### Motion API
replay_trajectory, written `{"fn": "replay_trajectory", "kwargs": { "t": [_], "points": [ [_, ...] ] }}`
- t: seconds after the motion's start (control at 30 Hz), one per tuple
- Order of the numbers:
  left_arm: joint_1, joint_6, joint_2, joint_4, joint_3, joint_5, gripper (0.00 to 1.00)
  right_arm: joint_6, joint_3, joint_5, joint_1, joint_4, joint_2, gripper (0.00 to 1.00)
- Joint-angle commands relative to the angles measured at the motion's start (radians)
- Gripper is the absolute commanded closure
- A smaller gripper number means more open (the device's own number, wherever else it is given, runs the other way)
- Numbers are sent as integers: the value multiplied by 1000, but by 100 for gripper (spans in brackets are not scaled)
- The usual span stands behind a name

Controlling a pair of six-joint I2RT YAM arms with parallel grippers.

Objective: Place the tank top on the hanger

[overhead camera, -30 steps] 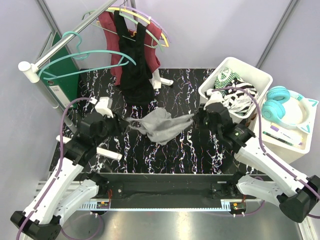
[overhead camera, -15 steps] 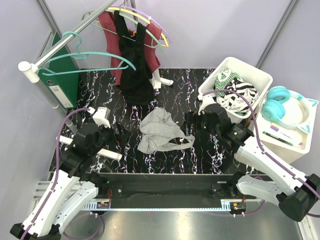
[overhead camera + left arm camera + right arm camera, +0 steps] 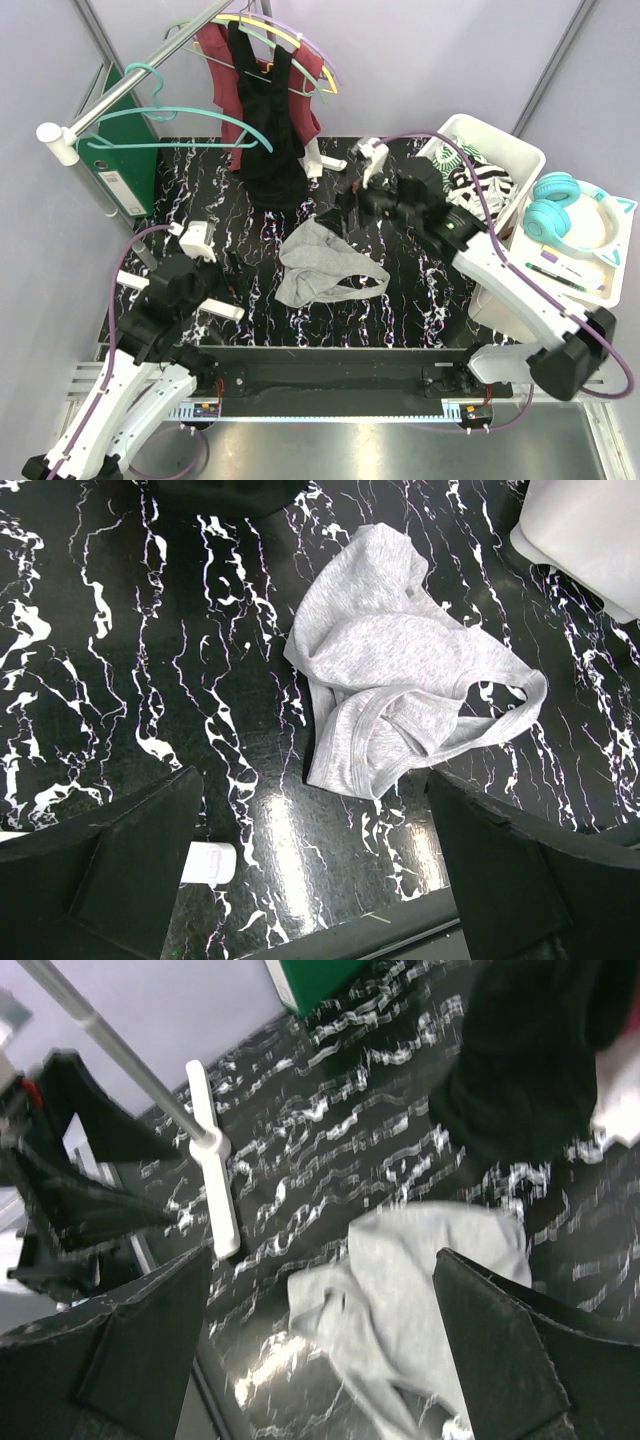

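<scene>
Soft grey knit tank top lies crumpled mid-bench; thin teal plastic hanger hangs over the far-left corner. Jaws of left gripper and right gripper stand apart, empty.

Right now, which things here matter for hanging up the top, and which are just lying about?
For the job: grey tank top, teal hanger.
Not needed: black top, maroon top, headphones, green binder, white bin, striped clothes.
</scene>
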Motion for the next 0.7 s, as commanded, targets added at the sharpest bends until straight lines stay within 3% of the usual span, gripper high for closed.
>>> {"fn": "replay_trajectory", "kwargs": {
  "t": [0.0, 0.3, 0.67],
  "points": [
    [2, -2, -23, 31, 6, -23, 1, -67, 149, -96, 2, 138, 108, 1],
    [3, -2, -61, 31, 0, -28, 1, -127, 269, -208, 2, 414, 274, 1],
    [5, -2, -58, 31, 0, -30, 1, -76, 462, -291, 2, 586, 481, 4]
  ]
}}
